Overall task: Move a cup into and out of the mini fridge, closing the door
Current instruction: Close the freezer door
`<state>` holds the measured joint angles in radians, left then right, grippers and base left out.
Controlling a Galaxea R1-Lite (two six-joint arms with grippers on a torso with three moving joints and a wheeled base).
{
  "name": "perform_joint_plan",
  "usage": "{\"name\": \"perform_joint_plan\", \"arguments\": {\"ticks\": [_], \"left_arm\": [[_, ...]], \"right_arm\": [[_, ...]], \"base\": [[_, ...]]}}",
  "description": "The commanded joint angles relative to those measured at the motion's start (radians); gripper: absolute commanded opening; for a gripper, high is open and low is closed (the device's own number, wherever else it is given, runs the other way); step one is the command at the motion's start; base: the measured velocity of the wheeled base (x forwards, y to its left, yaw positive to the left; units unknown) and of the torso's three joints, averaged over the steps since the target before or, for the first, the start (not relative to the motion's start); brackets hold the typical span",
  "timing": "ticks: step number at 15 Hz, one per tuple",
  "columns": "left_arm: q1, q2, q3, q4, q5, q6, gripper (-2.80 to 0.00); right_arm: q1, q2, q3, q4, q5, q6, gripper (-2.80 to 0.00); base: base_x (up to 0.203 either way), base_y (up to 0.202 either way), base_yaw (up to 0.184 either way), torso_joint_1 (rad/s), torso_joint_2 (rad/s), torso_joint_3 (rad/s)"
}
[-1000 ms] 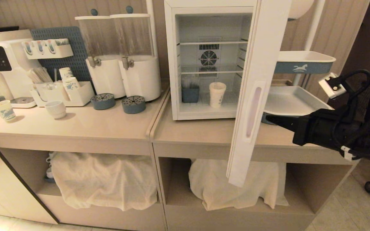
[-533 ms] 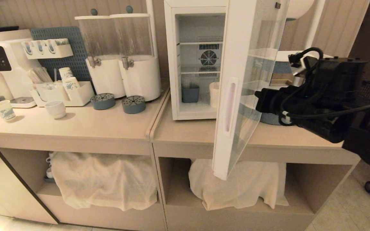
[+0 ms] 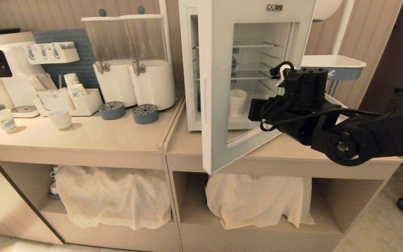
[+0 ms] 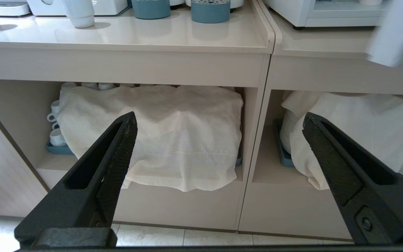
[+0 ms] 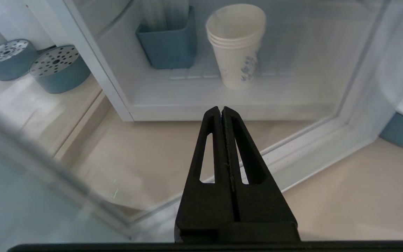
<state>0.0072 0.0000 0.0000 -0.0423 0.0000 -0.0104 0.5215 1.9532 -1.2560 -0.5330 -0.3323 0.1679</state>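
Right pincer (image 5: pixel 221 109) pressed together, tips against glass of half-shut door (image 3: pixel 215 105) (blunt pusher, likely). Cup (image 3: pixel 238 102) on mini fridge (image 3: pixel 186 70) floor, at pincer's 9 o'clock. Left pincer (image 4: pixel 219 140) spread, parked.

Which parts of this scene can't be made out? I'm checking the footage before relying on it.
- Right gripper: its tip is hidden by its own wrist in the head view, so contact with the door is unclear.
- Cup: seen only through the glass there; its logo is unreadable.
- Mini fridge: cut off by the edge in the left wrist view.
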Motion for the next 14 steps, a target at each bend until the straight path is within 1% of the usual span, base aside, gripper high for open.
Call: {"name": "perform_joint_plan", "arguments": {"ticks": [1, 3, 8, 10, 12, 14], "left_arm": [[0.0, 0.0, 0.018, -0.001, 0.0, 0.0, 0.0], [0.0, 0.0, 0.018, -0.001, 0.0, 0.0, 0.0], [0.0, 0.0, 0.018, -0.001, 0.0, -0.005, 0.0], [0.0, 0.0, 0.018, -0.001, 0.0, -0.005, 0.0], [0.0, 0.0, 0.018, -0.001, 0.0, -0.005, 0.0], [0.0, 0.001, 0.018, -0.001, 0.0, -0.006, 0.0]], "right_arm": [[0.003, 0.057, -0.044, -0.003, -0.003, -0.006, -2.8], [0.002, 0.108, -0.108, 0.0, -0.009, -0.015, -2.8], [-0.021, 0.229, -0.324, 0.032, -0.014, -0.094, -2.8], [-0.037, 0.29, -0.451, 0.052, -0.015, -0.115, -2.8], [-0.046, 0.357, -0.557, 0.086, -0.017, -0.125, -2.8], [-0.049, 0.414, -0.61, 0.104, -0.02, -0.134, -2.8]], "base": [[0.0, 0.0, 0.0, 0.0, 0.0, 0.0], [0.0, 0.0, 0.0, 0.0, 0.0, 0.0], [0.0, 0.0, 0.0, 0.0, 0.0, 0.0], [0.0, 0.0, 0.0, 0.0, 0.0, 0.0], [0.0, 0.0, 0.0, 0.0, 0.0, 0.0], [0.0, 0.0, 0.0, 0.0, 0.0, 0.0]]}}
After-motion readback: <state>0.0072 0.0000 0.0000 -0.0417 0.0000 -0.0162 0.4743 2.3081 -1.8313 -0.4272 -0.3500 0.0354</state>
